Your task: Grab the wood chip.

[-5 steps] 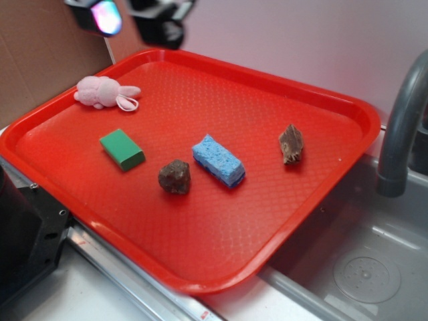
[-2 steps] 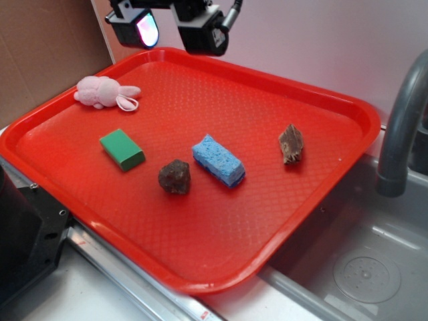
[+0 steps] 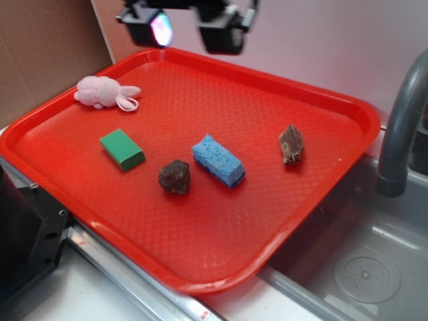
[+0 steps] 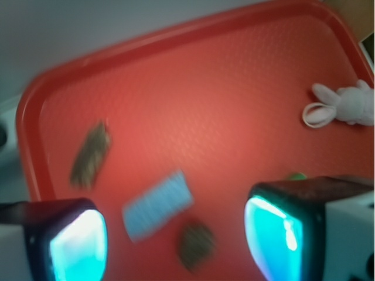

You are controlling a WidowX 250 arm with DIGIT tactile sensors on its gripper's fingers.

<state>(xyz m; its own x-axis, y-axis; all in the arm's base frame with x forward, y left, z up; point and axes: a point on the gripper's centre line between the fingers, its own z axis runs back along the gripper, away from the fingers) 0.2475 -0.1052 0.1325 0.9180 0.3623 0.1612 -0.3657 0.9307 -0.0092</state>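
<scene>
Your tool hangs high over the far edge of the red tray, above its back rim and clear of everything on it. Its two fingers stand spread wide with an open gap between them and nothing in it. In the wrist view the same fingers fill the lower corners, their pads glowing cyan, with the tray floor showing between them.

The chip lies on the tray's right side, near the right rim and well apart from the tool. It sits alone, touching nothing else, with its jagged end toward the front. In the wrist view the chip appears as a blurred brown streak at the left, near the tray's curved rim, up and to the left of the gap between the fingers.

The sponge lies at mid-tray, left of the chip and apart from it. Just beside the sponge's left end sits the rock; you cannot tell from these views whether the two touch. Farther left lies the green block, and the pink bunny rests near the tray's far-left rim.

The tray sits tilted across the edge of a grey sink, with a dark faucet rising at the right. The wrist view is motion-blurred, so fine detail there is unclear.
</scene>
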